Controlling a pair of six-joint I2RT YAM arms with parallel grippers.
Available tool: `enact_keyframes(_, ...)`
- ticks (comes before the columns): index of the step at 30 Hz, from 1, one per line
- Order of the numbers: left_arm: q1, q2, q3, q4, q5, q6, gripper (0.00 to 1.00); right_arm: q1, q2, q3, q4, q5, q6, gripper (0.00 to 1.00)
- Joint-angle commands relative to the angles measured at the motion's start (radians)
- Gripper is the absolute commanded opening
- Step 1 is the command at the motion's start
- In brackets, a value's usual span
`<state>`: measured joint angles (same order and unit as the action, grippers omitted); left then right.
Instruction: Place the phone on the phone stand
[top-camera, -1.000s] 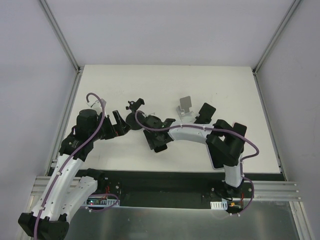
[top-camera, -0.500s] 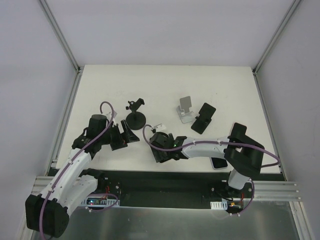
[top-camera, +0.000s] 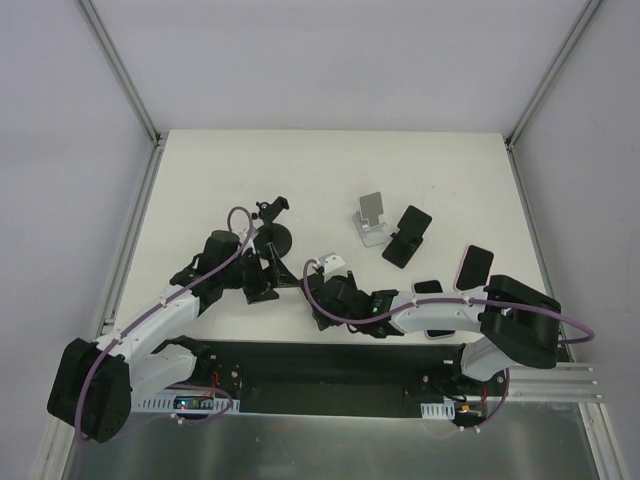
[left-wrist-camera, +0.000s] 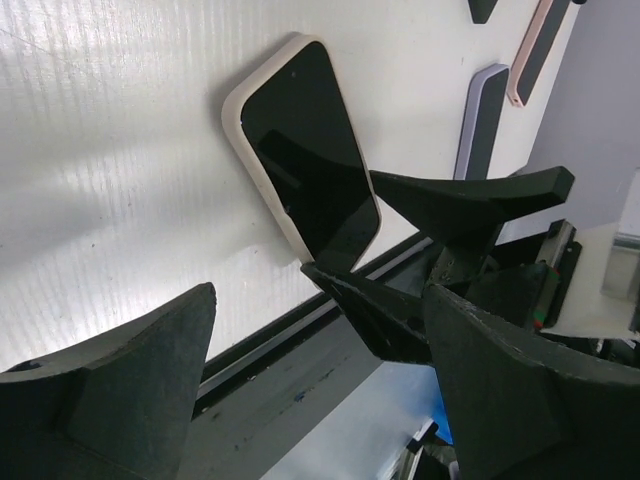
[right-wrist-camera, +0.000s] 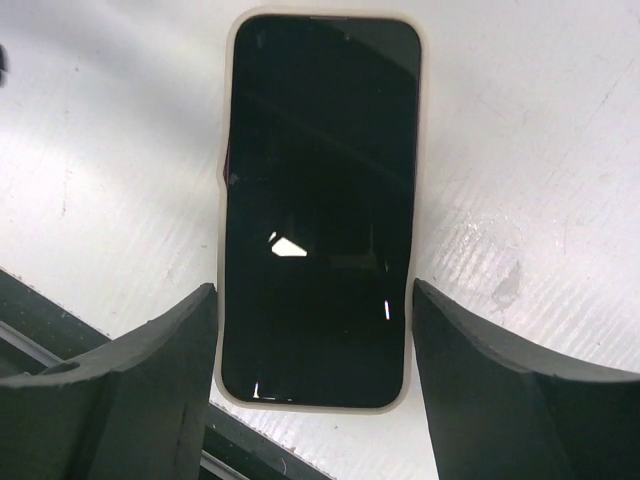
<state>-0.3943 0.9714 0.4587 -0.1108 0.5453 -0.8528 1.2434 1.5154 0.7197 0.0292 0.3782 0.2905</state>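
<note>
Top view: right gripper (top-camera: 325, 305) sits low at the counter's (top-camera: 200, 180) near edge, with the phone stand (top-camera: 372, 215) well apart behind it. Both arms have drawn nearer since a second ago.
Left wrist: left gripper (left-wrist-camera: 318, 300) has its jaws apart and empty; the phone (left-wrist-camera: 300, 160) lies flat beyond.
Right wrist: jaws astride the phone's near end, clamped on it.
Risk: a nudge could push it off the edge, and the crowded grippers could collide.

On your white corrugated tabletop (top-camera: 330, 170), a black folding phone (top-camera: 407, 236) stand sits toward the back right. Nearer you and well apart from it, a dark phone with a pink edge (top-camera: 474, 265) lies by the right side. Just beside that is a lavender-cased phone (top-camera: 428, 288), partly hidden.
</note>
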Motion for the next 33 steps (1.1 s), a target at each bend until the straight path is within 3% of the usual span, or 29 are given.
enact_keyframes(1, -0.028, 0.053, -0.011, 0.105, -0.036, -0.06, 0.82, 0.004, -0.055, 0.004, 0.117, 0.028, -0.019, 0.01)
enact_keyframes(22, -0.078, 0.171, -0.051, 0.298, -0.001, -0.189, 0.76, 0.008, -0.147, -0.065, 0.175, 0.033, -0.025, 0.01)
enact_keyframes(23, -0.08, 0.155, -0.07, 0.295, -0.022, -0.199, 0.77, 0.007, -0.141, -0.039, 0.151, 0.039, -0.019, 0.05)
enact_keyframes(24, -0.08, 0.129, -0.087, 0.292, -0.048, -0.231, 0.77, 0.008, -0.132, -0.02, 0.088, 0.045, -0.017, 0.25)
enact_keyframes(26, -0.08, 0.008, -0.139, 0.245, -0.158, -0.256, 0.8, 0.008, -0.101, 0.051, 0.01, 0.051, -0.011, 0.51)
enact_keyframes(27, -0.08, -0.044, -0.152, 0.212, -0.194, -0.264, 0.8, 0.01, -0.09, 0.088, -0.106, 0.06, 0.002, 0.69)
enact_keyframes(29, -0.078, -0.202, -0.167, 0.131, -0.311, -0.269, 0.84, 0.008, -0.067, 0.13, -0.172, 0.073, 0.025, 0.86)
enact_keyframes(30, -0.077, -0.251, -0.164, 0.035, -0.347, -0.25, 0.87, 0.001, -0.057, 0.171, -0.219, 0.038, 0.026, 0.99)
enact_keyframes(33, -0.075, -0.407, -0.131, -0.132, -0.452, -0.218, 0.91, -0.005, 0.017, 0.297, -0.381, 0.019, 0.032, 0.96)
